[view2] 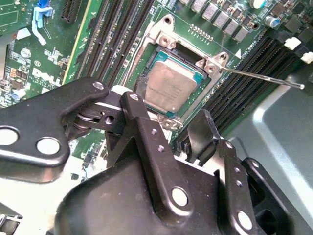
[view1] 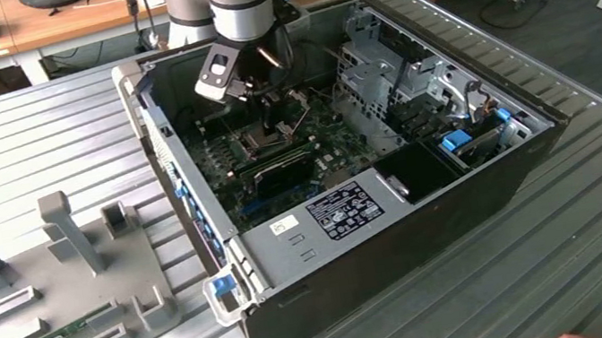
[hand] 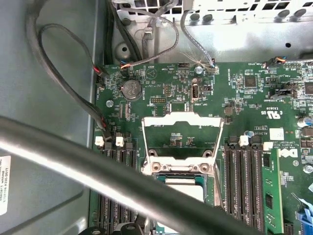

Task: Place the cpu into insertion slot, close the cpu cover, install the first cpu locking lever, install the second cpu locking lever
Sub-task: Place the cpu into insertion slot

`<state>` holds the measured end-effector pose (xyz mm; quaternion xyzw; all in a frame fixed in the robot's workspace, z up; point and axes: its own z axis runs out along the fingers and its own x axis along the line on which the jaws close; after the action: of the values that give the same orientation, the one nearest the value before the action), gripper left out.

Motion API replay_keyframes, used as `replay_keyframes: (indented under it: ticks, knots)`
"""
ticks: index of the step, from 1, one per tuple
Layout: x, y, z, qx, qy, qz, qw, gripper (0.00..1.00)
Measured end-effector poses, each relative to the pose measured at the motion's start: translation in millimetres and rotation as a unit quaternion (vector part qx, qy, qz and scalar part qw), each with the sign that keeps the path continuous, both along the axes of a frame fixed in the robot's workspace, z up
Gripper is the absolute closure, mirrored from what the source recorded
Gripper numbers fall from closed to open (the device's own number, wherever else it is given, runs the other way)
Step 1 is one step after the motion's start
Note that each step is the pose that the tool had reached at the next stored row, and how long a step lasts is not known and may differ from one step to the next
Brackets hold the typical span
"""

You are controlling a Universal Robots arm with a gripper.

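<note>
The cpu point(view2: 168, 88), a small square chip with a silvery grey top, lies flat inside the insertion slot point(view2: 164, 34) on the green motherboard point(hand: 254, 103). The cpu point(hand: 185, 188) is partly hidden by a blurred grey bar point(hand: 73, 156) in the first wrist view. The cpu cover point(hand: 182, 120), a silvery frame with a cut-out middle, stands swung open beyond the socket. A thin metal locking lever point(view2: 259, 78) sticks out sideways from one socket corner, unlatched. My gripper point(view2: 168, 110) hovers just above the chip, open, with nothing between its black fingers point(view2: 142, 132). In the exterior view the gripper point(view1: 268, 121) reaches down into the computer case over the insertion slot point(view1: 268, 145).
Long black memory slots point(view2: 117, 34) flank the socket on both sides. Cables point(hand: 63, 93) loop along the case wall. Drive cages point(view1: 407, 70) and the case walls point(view1: 408, 234) hem the arm in. A grey fixture plate point(view1: 66, 288) with holders lies at the exterior view's left.
</note>
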<state>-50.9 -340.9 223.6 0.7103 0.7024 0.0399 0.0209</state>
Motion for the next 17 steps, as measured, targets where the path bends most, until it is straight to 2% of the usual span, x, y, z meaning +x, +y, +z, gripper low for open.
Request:
replay_keyframes:
  ticks: [3,4,6,7,17]
  knots:
    - [0.0,0.0,0.3,-0.0001,0.0001,0.000,1.00000,0.39]
    - [0.0,0.0,0.3,-0.0001,0.0011,0.000,1.00000,0.39]
    - [0.2,0.0,0.2,-0.0002,0.0094,0.000,0.99996,0.39]
    - [0.2,-0.1,0.3,-0.0002,0.0108,0.000,0.99994,0.39]
    - [0.2,-0.1,1.5,-0.0002,0.0117,0.000,0.99993,0.39]
